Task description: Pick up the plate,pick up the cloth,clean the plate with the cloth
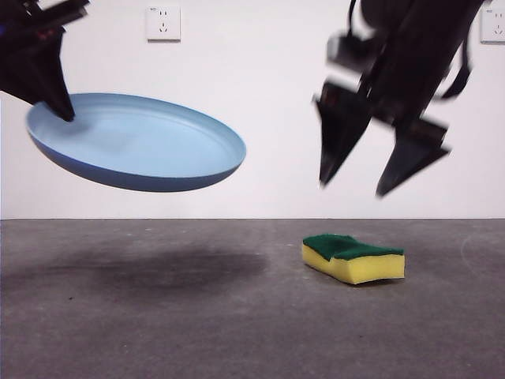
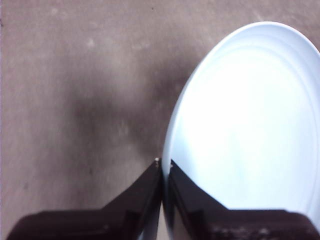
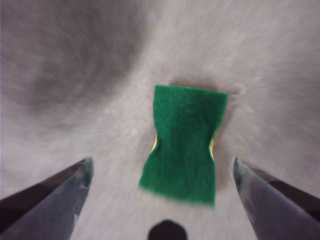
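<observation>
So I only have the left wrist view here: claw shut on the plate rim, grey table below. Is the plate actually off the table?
Observer: Yes. In the front view the plate hangs tilted in the air, held by the left claw, with its shadow on the table.
Operator: And the cloth?
Observer: It is a sponge, green side up, lying on the table, untouched.
Operator: Where is the other arm?
Observer: The right claw hangs open above the sponge; its wrist view shows the sponge between the spread jaws.
</observation>
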`<action>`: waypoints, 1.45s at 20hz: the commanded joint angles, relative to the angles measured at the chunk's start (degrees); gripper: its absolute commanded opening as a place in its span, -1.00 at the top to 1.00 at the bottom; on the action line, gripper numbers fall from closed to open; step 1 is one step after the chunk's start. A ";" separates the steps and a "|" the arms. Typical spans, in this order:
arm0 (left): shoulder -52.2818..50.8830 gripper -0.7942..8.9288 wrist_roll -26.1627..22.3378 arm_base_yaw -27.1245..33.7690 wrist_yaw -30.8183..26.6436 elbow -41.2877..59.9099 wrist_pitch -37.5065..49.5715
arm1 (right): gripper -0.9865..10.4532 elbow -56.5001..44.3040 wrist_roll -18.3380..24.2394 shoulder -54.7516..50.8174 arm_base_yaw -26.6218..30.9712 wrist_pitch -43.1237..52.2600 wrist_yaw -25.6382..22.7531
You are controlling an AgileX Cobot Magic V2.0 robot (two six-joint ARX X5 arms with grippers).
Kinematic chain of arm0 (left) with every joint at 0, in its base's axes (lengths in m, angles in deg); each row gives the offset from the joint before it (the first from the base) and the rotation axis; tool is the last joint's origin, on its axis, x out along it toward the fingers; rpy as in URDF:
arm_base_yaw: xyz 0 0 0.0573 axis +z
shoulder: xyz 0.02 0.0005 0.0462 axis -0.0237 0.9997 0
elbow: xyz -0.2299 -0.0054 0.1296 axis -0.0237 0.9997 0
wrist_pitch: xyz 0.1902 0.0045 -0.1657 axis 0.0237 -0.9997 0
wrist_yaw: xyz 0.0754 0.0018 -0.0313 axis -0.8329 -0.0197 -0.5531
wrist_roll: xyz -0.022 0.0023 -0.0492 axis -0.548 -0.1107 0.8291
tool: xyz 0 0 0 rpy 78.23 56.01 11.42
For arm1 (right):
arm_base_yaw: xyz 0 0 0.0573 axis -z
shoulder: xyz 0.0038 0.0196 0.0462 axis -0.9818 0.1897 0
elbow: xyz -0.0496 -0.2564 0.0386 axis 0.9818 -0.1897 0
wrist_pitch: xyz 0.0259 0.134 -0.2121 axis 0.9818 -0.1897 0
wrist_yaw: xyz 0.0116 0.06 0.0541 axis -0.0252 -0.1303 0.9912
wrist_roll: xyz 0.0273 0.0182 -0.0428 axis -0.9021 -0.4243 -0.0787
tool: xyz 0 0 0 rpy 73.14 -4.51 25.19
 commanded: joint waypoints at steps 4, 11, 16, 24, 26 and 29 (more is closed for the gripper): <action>-1.60 0.85 -2.01 -0.17 0.20 0.52 -3.54 | 0.01 0.17 1.75 8.68 -0.11 3.30 -1.60; -1.60 0.85 -2.01 -0.57 0.02 0.52 -3.34 | 0.20 0.17 1.95 12.37 -0.15 5.01 -1.60; -1.60 0.85 -2.01 -0.55 0.02 0.52 -3.30 | 0.43 0.17 1.75 13.11 -0.13 3.23 -1.64; -1.57 0.85 -2.01 -0.55 -0.20 0.52 -2.43 | 0.85 0.20 1.46 12.28 -1.07 2.62 -1.49; -1.57 0.85 -1.95 -0.57 -1.40 0.52 -1.03 | 0.85 0.20 0.37 9.07 -2.14 2.38 -1.11; -1.11 0.85 -1.20 -0.59 -3.61 0.52 0.83 | 0.85 0.20 -1.05 2.01 -4.33 2.71 -1.09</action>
